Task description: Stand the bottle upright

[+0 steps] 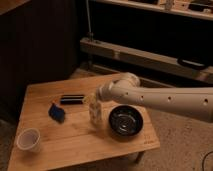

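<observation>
My gripper's finger is small, slim, pale and speckled. It hangs above the middle of the wooden table [75, 140], just left of the black bowl [126, 120]. My gripper [93, 100] is at the end of the white arm [160, 100] that reaches in from the right. It is open above the table.
A white paper cup [29, 140] stands at the table's front left corner. A blue object [56, 112] lies left of the gripper, and a flat black object [72, 99] lies behind it. A dark cabinet and shelving stand behind the table.
</observation>
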`<state>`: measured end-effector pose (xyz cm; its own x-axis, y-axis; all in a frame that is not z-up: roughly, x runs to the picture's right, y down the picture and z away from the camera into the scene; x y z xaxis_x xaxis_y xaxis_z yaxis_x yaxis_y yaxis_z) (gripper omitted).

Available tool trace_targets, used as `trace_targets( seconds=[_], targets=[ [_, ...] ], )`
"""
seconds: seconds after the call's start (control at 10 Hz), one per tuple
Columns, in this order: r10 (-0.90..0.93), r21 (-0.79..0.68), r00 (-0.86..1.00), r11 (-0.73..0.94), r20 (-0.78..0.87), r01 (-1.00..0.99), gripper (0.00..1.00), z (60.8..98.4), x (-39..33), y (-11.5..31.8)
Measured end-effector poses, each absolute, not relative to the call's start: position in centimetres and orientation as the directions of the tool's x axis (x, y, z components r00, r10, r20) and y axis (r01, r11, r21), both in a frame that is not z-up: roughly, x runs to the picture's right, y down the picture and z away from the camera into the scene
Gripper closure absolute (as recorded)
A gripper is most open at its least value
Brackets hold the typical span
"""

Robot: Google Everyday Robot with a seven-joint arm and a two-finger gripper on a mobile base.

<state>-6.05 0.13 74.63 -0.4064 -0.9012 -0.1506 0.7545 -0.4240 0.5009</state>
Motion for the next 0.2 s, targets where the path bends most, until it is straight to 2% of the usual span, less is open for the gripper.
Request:
trace_targets(
  seconds=[0.2],
  targets=[
    [-0.904, 0.5, -0.401, -0.419, -0.148, 0.758, 0.2, 74.27, -6.43, -1.12]
  ],
)
